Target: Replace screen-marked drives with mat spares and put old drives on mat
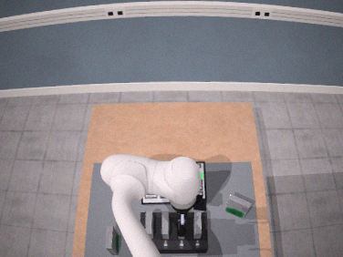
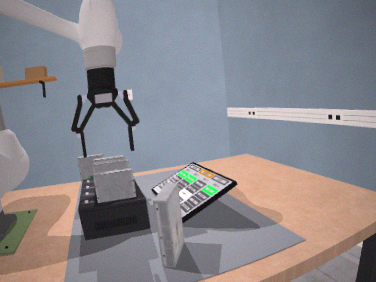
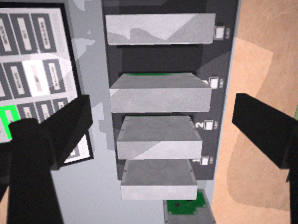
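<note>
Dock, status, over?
Gripper open above dock. Four drives seated in view, one standing taller. Nothing seen between fingers.

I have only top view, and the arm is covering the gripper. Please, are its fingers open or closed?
Observer: In the exterior view, the gripper is open above the dock, nothing between its fingers.
Operator: Thank you. The screen is also partly covered. Is any orange mark on it?
Observer: Yes, the exterior view shows one orange-framed tile, in the row along its far edge.
</note>
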Tool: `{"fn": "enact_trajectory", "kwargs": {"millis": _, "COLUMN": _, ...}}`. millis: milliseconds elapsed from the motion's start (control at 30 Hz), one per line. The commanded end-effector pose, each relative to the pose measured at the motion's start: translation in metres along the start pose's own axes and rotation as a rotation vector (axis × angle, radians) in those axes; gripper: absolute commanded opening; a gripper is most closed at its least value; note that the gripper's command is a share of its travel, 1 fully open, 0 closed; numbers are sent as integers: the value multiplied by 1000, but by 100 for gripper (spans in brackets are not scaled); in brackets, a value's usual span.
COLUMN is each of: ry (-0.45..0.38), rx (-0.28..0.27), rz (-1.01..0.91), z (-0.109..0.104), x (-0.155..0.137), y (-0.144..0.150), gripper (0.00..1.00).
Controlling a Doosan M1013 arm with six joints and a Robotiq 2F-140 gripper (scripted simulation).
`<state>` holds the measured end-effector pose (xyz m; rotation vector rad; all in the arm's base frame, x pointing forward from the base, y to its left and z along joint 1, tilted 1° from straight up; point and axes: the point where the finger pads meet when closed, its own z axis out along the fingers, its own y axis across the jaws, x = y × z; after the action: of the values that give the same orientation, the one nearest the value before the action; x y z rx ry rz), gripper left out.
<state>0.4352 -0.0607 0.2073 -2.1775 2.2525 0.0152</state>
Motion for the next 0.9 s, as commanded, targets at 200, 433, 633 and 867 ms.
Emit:
{"fn": "enact_trajectory", "kwargs": {"millis": 200, "ry": 0, "rx": 1, "rz": 0, "z": 0, "x": 0, "y": 0, "gripper": 89}}
{"fn": "enact_trajectory", "kwargs": {"millis": 433, "ry": 0, "rx": 1, "rz": 0, "z": 0, "x": 0, "y": 0, "gripper": 89}}
{"fn": "enact_trajectory", "kwargs": {"millis": 633, "ry": 0, "rx": 1, "rz": 0, "z": 0, "x": 0, "y": 0, "gripper": 89}}
{"fn": "enact_trajectory", "kwargs": {"millis": 867, "ry": 0, "rx": 1, "rz": 0, "z": 3, "x": 0, "y": 0, "gripper": 89}}
